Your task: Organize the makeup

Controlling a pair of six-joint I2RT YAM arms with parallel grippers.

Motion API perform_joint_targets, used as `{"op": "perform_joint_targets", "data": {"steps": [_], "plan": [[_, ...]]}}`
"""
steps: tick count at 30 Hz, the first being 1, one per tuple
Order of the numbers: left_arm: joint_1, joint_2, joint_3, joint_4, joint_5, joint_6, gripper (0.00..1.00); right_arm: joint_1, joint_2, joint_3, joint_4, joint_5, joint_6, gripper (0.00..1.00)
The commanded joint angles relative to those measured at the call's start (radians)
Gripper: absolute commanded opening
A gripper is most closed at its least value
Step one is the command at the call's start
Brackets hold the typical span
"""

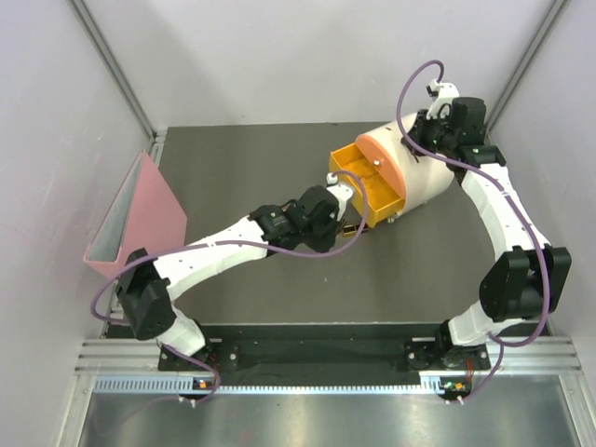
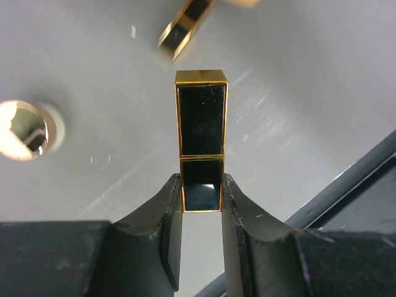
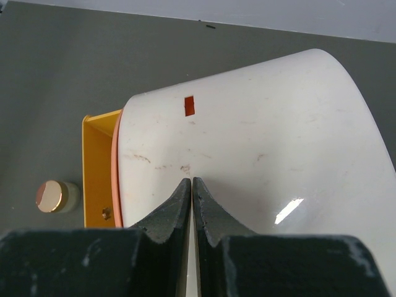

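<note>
My left claw point(image 2: 201, 193) is clamped on the near end of a small black-and-gold rectangular case point(image 2: 201, 124), leaving the long end free. I judge that suits feeding it end-first into the open orange-yellow drawer point(image 1: 365, 182). My right claw point(image 3: 192, 185) has its fingers together over the top of the rounded cream box point(image 3: 266, 136), probably to steady it, though I cannot tell if it touches. The left wrist view shows the grip, a second black-and-gold case point(image 2: 185, 26), blurred, beyond it, and a round peach-tan compact point(image 2: 21, 129) to one side. Only the overhead view shows the drawer just beside my left claw above the dark grey desk point(image 1: 279, 270), and the right wrist view puts the compact near the drawer's front
</note>
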Motion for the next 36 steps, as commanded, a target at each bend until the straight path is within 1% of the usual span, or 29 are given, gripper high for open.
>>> {"op": "perform_joint_targets", "data": {"steps": [1, 3, 6, 10, 12, 16, 19, 21, 27, 31, 36], "plan": [[0.012, -0.041, 0.125, 0.115, 0.044, -0.018, 0.0, -0.005, 0.076, -0.066, -0.305, 0.018, -0.009, 0.04], [0.014, -0.007, 0.179, 0.107, 0.071, -0.024, 0.0, -0.005, 0.073, -0.066, -0.308, 0.019, -0.009, 0.05], [0.014, 0.057, 0.304, 0.093, 0.094, -0.025, 0.0, -0.005, 0.07, -0.07, -0.309, 0.021, -0.01, 0.05], [0.014, 0.111, 0.364, 0.113, 0.108, -0.034, 0.0, -0.005, 0.061, -0.079, -0.309, 0.022, -0.012, 0.05], [0.014, 0.136, 0.397, 0.122, 0.14, -0.038, 0.0, -0.005, 0.058, -0.086, -0.311, 0.022, -0.014, 0.05], [0.014, 0.189, 0.467, 0.109, 0.146, -0.038, 0.0, -0.005, 0.049, -0.095, -0.312, 0.024, -0.02, 0.05], [0.015, 0.258, 0.528, 0.086, 0.14, -0.041, 0.0, -0.005, 0.047, -0.099, -0.312, 0.024, -0.021, 0.05], [0.018, 0.287, 0.576, 0.067, 0.148, -0.042, 0.02, -0.005, 0.046, -0.103, -0.312, 0.024, -0.021, 0.05], [0.026, 0.376, 0.653, 0.032, 0.121, -0.065, 0.03, -0.006, 0.043, -0.103, -0.315, 0.022, -0.024, 0.05], [0.043, 0.409, 0.673, 0.012, 0.07, -0.082, 0.02, -0.006, 0.044, -0.099, -0.32, 0.024, -0.026, 0.05], [0.058, 0.433, 0.679, -0.005, 0.044, -0.094, 0.02, -0.008, 0.046, -0.099, -0.322, 0.022, -0.032, 0.05]]}}
